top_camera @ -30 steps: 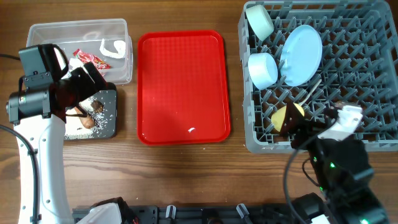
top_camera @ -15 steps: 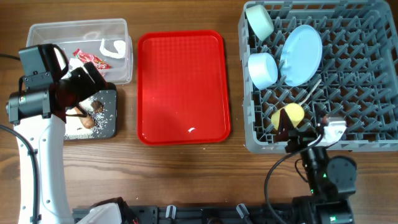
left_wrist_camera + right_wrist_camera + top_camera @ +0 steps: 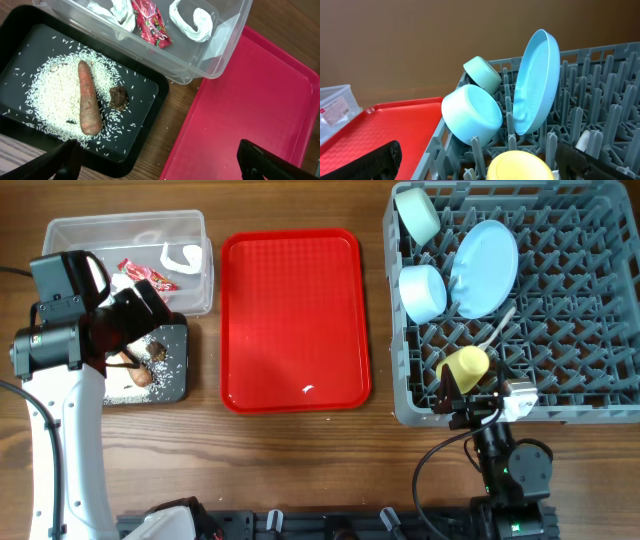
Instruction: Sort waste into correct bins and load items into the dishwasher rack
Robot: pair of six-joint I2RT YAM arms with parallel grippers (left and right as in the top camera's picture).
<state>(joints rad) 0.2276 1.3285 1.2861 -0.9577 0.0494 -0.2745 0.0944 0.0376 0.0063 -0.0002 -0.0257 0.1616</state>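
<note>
My left gripper hangs open and empty over the join of the clear tub and the black tray; its fingers frame the left wrist view. The tub holds the red wrapper and white paper scraps. The black tray holds rice, the carrot stick and the brown lump. My right gripper is open at the rack's front edge, with the yellow cup resting in the rack between its fingers.
The rack also holds the blue plate, whitish-blue bowl, mint bowl and white spoon. The flat red serving tray lies between the bins and the rack.
My right arm has come down at the rack's front edge, around the yellow cup. The yellow cup stays in the rack. The left arm has not moved.
</note>
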